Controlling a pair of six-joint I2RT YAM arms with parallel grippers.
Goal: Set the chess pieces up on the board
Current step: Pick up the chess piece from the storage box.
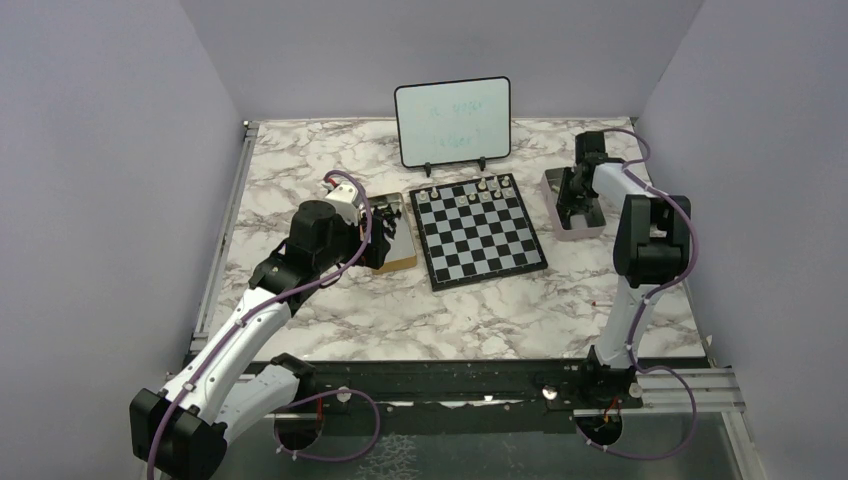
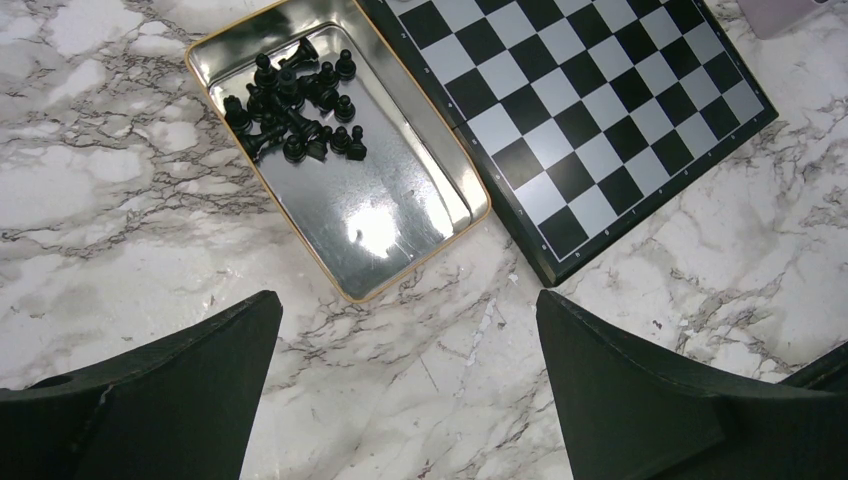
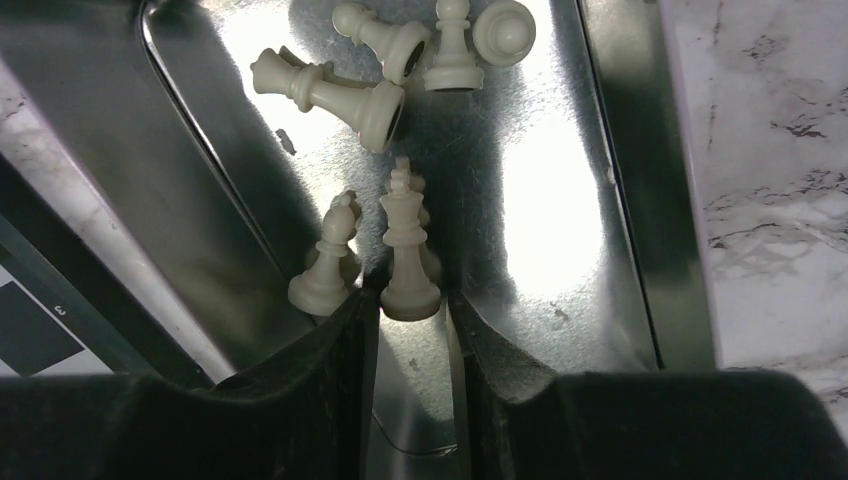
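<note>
Marble table (image 1: 400, 310), lilac walls (image 1: 100, 150), whiteboard (image 1: 452, 122) at twelve o'clock from the board (image 1: 480, 235); left gripper (image 2: 405, 297) gapes, right gripper (image 3: 412, 300) straddles a pale king (image 3: 405, 250), grip unclear.

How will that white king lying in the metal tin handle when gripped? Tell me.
The king is lying on its side, so it probably rolls easily if nudged. Its smooth, tapering body may slip from a grip; the queen lying nearby suggests such pieces can roll.

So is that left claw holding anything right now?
No, the left gripper has its fingers spread wide above the marble table, with nothing between them.
</note>
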